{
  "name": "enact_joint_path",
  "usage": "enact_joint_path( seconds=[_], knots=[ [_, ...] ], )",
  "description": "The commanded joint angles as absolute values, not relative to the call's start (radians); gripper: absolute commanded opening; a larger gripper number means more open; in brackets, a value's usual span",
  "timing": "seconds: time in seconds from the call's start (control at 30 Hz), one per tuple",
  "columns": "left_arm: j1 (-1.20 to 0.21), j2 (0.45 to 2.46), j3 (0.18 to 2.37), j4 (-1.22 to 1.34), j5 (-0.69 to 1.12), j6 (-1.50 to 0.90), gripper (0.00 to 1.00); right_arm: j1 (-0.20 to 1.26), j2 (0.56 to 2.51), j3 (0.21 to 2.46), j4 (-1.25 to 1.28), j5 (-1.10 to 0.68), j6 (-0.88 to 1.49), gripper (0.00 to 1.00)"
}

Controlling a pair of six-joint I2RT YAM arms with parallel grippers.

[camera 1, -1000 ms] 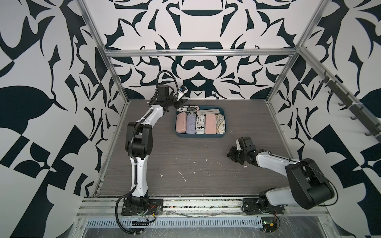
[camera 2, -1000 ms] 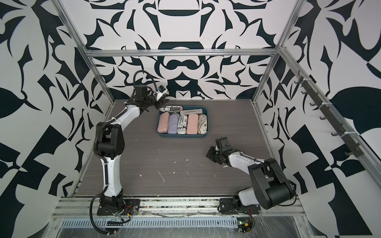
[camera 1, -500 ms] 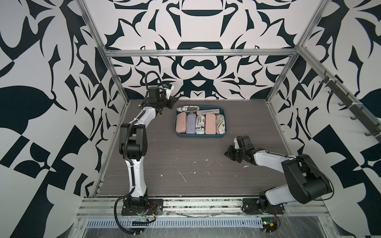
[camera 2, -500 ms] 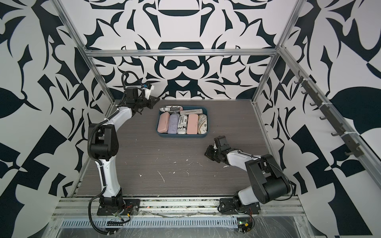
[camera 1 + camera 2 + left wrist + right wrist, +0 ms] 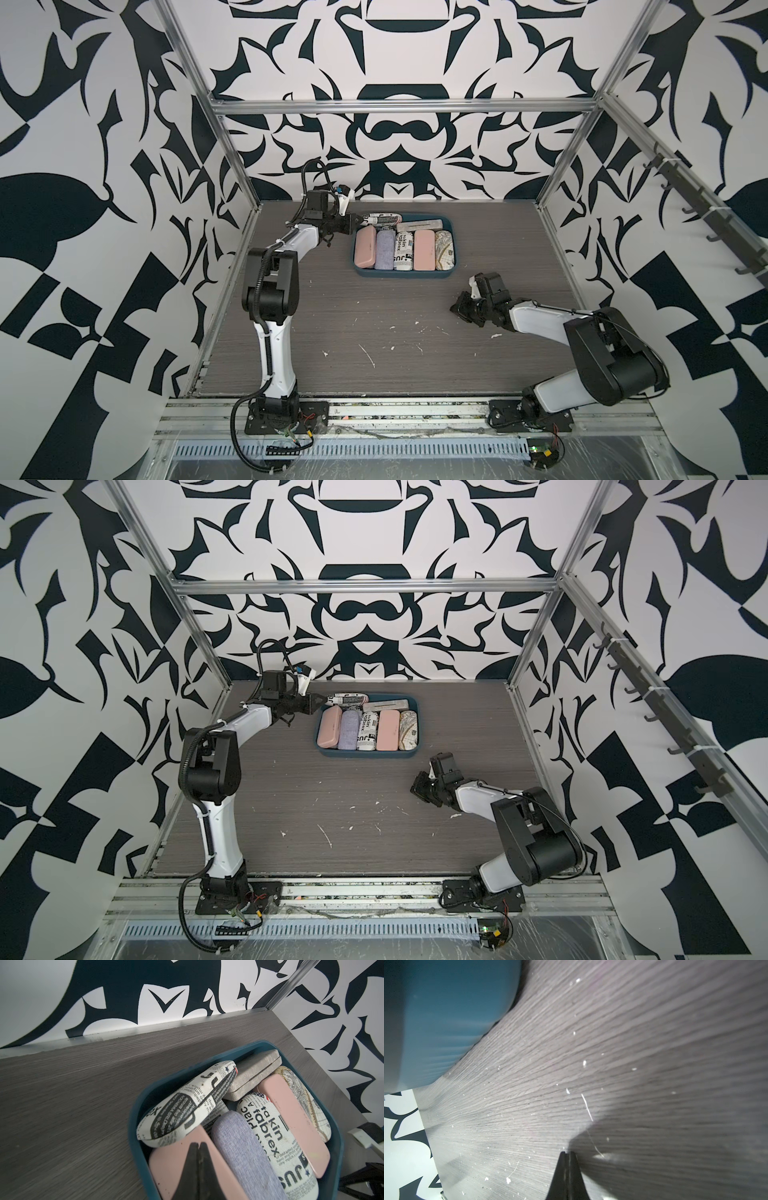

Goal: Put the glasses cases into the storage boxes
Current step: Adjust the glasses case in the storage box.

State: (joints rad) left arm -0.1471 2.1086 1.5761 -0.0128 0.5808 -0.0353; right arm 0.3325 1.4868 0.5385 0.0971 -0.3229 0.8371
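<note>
The storage box, a dark teal tray (image 5: 400, 274) (image 5: 365, 754), stands at the back middle of the table with several glasses cases in it. In a row lie a pink case (image 5: 365, 249), a lavender one (image 5: 385, 250), a newspaper-print one (image 5: 403, 251), another pink (image 5: 424, 250) and a map-print one (image 5: 444, 249). Across the back a second newspaper case (image 5: 187, 1101) leans on the rim beside a grey felt case (image 5: 253, 1074). My left gripper (image 5: 356, 217) (image 5: 198, 1144) is shut and empty, by the tray's back left corner. My right gripper (image 5: 455, 308) (image 5: 568, 1153) is shut and empty, low over the table.
Small white flecks and scratches (image 5: 368, 355) dot the grey wood table. Patterned walls and aluminium posts (image 5: 232, 158) close in the back and sides. The tray's outer wall (image 5: 446, 1012) shows in the right wrist view. A rail with hooks (image 5: 706, 208) runs along the right wall.
The left gripper's jaws have closed. Its wrist swung left away from the tray, then came back to the tray's back left corner. The right arm has shifted slightly left.
</note>
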Motion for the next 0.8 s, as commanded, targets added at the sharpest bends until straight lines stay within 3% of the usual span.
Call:
enact_joint_path(
  seconds=[0.0, 0.77],
  knots=[
    [-0.148, 2.095, 1.564, -0.02, 0.566, -0.058, 0.0, 0.341, 1.478, 0.548, 0.095, -0.325, 0.843, 0.0],
    [-0.149, 2.189, 1.645, -0.008, 0.493, -0.09, 0.0, 0.351, 1.235, 0.632, 0.024, -0.335, 0.753, 0.0]
  ],
)
